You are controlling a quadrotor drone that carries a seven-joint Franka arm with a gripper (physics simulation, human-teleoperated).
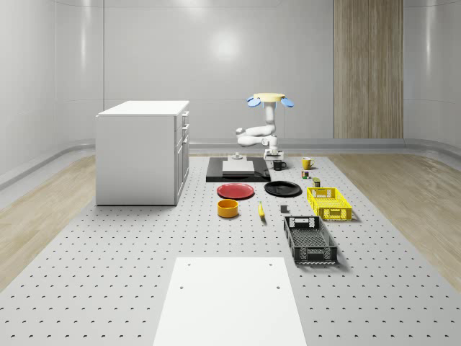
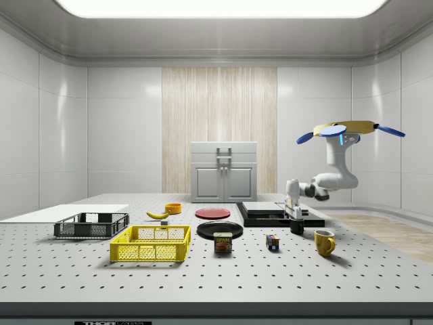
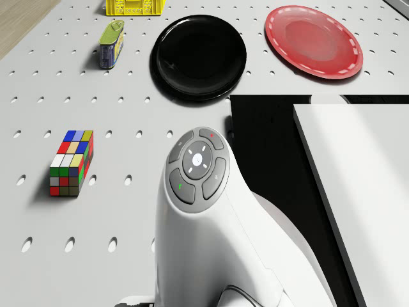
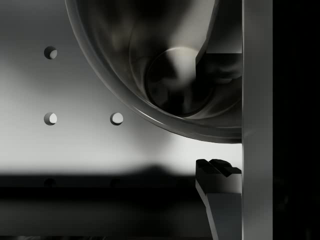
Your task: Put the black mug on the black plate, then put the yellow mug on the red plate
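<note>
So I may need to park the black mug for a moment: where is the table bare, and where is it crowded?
Bare: the wide stretch between the cabinet and the white board, and the strip between the orange bowl and that board. Crowded: around the black mug, with the black slab, cube, can and black plate nearby.

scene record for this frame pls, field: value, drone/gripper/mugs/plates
drone: airborne at the table's far end in the whole-scene view
gripper: lowered at the black mug, one finger inside the rim in the wrist view
black mug: upright on the table, beside the black slab
yellow mug: on the table, untouched
black plate: bare
red plate: bare
</note>
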